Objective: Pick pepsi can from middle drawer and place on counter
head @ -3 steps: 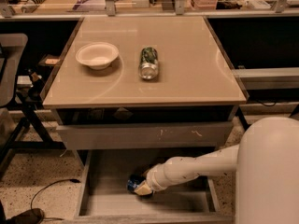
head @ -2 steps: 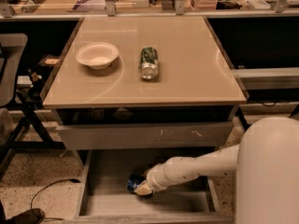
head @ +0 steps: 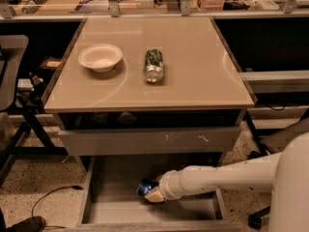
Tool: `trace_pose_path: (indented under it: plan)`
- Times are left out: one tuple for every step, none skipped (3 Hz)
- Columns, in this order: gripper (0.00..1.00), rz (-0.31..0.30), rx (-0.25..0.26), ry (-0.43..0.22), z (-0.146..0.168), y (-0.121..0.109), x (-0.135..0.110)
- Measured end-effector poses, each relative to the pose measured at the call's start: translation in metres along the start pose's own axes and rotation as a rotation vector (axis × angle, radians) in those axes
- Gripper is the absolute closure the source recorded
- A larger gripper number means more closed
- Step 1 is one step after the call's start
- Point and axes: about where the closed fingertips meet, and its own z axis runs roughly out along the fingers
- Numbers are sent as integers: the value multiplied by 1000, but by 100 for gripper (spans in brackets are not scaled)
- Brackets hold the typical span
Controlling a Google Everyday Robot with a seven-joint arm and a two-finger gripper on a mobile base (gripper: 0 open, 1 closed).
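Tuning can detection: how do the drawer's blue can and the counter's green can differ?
Colour: the dark blue pepsi can versus the green-patterned silver can. Place: the blue one sits in the open grey middle drawer, at the gripper; the green one lies on the glossy beige counter, untouched. Both are soda cans.

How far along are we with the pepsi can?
Done: the middle drawer is open, with the end effector inside it at the pepsi can. In hand: the lift; the can is not yet lifted out. Left: placing it on the counter.

Glossy counter (head: 203,76); tool (head: 152,195) in matt drawer (head: 116,211)
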Motion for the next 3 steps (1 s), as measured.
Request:
trace_pose_path:
  plan:
    - [100,29,51,7,-34,0,8]
    - [100,54,97,41,-71,-1,11]
    - [100,73,136,99,-115,-3,9]
